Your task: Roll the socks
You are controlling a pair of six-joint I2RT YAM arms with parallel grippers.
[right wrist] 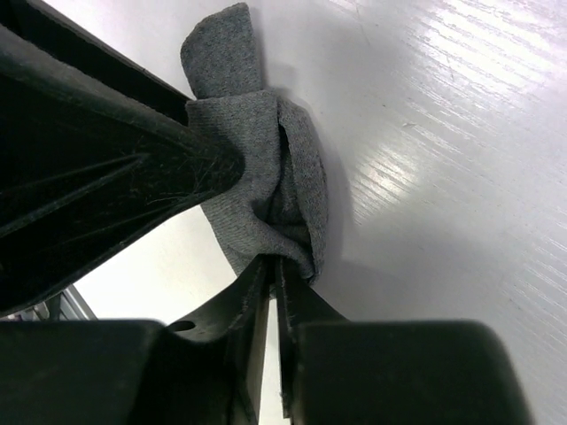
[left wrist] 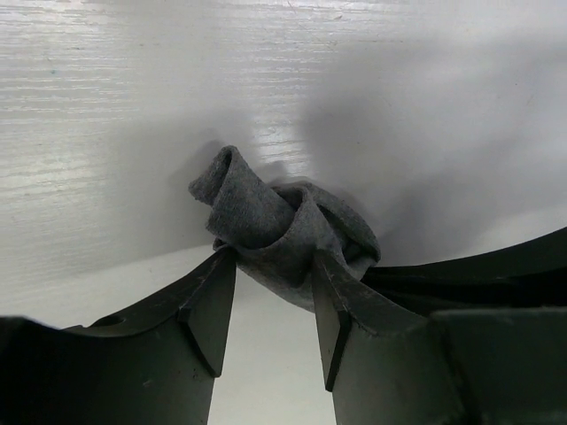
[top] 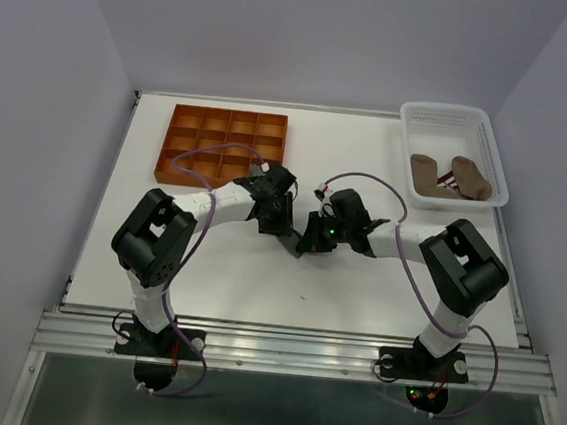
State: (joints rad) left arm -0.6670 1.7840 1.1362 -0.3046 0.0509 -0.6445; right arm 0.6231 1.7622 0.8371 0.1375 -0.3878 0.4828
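Your right gripper (right wrist: 273, 266) pinches one part-rolled grey sock (left wrist: 266, 212) left of the basket (top: 444, 111), whose tan socks (top: 471, 176) look unrolled.

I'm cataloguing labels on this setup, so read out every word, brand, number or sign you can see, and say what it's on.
No readable text in any view.
The orange tray, the white basket, the grey sock and the tan socks show no lettering, labels or numbers.
Any marking on the arms is too small to make out.
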